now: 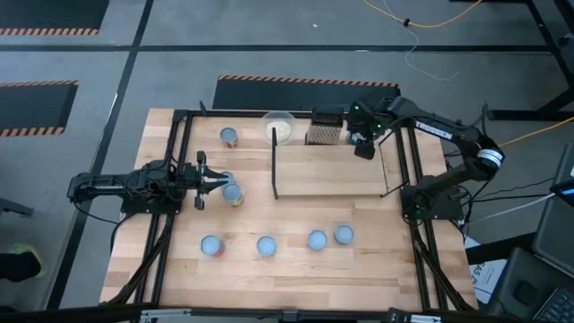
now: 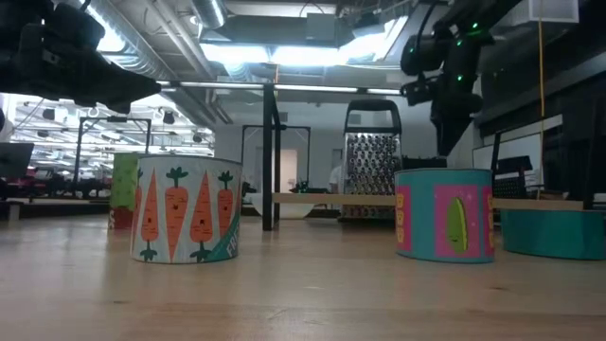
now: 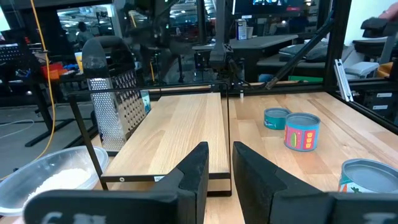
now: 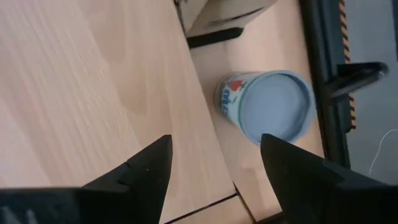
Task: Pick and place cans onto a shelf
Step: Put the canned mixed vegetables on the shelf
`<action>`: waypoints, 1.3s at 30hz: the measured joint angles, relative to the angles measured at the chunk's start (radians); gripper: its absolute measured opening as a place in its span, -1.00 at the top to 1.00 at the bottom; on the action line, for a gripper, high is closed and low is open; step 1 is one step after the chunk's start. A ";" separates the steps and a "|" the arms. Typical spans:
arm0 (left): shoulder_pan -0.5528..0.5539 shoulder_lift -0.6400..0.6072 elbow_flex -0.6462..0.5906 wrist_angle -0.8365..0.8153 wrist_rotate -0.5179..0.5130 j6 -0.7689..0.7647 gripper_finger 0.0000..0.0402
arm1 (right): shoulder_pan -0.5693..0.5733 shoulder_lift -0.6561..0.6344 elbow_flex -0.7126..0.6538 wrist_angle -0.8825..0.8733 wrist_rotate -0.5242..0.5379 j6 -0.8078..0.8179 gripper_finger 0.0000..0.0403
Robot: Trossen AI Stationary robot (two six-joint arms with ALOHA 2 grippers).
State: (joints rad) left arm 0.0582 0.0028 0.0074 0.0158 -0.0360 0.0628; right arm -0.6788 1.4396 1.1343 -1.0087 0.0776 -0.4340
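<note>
Low view: short cans stand on the surface, one [image 2: 186, 209] printed with orange carrots on white, another [image 2: 444, 214] teal and pink with a green shape; no writing is legible. Right tool [image 4: 214, 171], fingers spread and empty, hangs over the shelf [image 4: 87, 87], a pale-lidded can [image 4: 268, 104] just beyond. Left tool [image 3: 219, 171], fingers slightly apart, holds nothing; two cans sit ahead beside the shelf.

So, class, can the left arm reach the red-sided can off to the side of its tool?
Likely yes: the left tool is open and empty, the can stands off to the side, well below its tips, and nothing lies between them.
</note>
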 joint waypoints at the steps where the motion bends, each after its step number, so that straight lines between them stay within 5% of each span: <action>1: 0.000 0.000 0.000 0.000 0.000 0.000 0.67 | 0.000 0.013 0.000 0.002 0.003 -0.018 -0.23; 12: 0.000 0.000 0.000 0.000 0.000 0.000 0.67 | -0.003 0.113 0.000 0.074 0.148 -0.024 -0.23; 34: 0.000 0.000 0.000 0.000 0.000 0.000 0.67 | -0.056 0.134 -0.075 0.141 0.078 -0.018 -0.23; 39: 0.000 0.000 0.000 0.000 0.000 0.000 0.67 | -0.071 0.133 -0.091 0.148 0.083 -0.020 -0.07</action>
State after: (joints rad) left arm 0.0586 0.0029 0.0074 0.0158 -0.0360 0.0628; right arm -0.7498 1.5726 1.0435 -0.8603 0.1602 -0.4541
